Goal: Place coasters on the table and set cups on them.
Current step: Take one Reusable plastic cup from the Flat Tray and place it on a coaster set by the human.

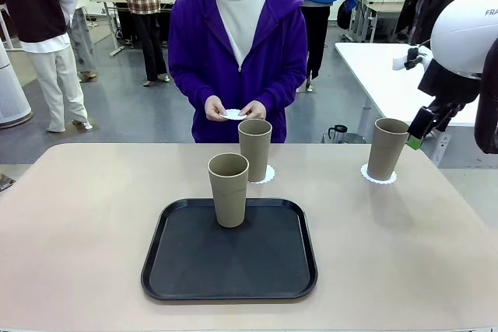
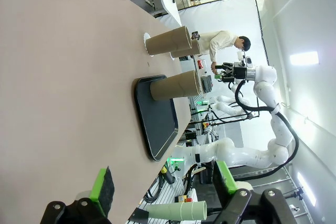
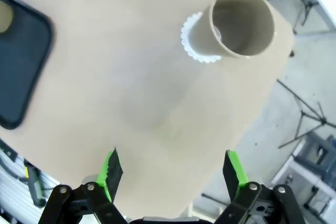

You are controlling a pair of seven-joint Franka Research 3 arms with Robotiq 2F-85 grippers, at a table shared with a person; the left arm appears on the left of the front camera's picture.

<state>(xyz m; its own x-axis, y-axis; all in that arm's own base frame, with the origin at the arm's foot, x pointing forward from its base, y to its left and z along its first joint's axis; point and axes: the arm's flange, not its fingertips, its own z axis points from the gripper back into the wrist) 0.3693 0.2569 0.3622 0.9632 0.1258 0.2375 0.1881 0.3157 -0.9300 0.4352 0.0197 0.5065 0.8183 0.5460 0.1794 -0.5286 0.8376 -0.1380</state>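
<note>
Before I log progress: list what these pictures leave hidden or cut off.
Front view: hand-held coaster, partly covered by the person's hands.
Front view: middle coaster, left part behind the tray cup.
Right wrist view: tray, cut off by the left edge.

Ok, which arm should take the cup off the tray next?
Probably left. The left end effector, open, looks straight at the tray cup. The right end effector, also open, hangs beside the right-hand cup, already on its doily.
</note>
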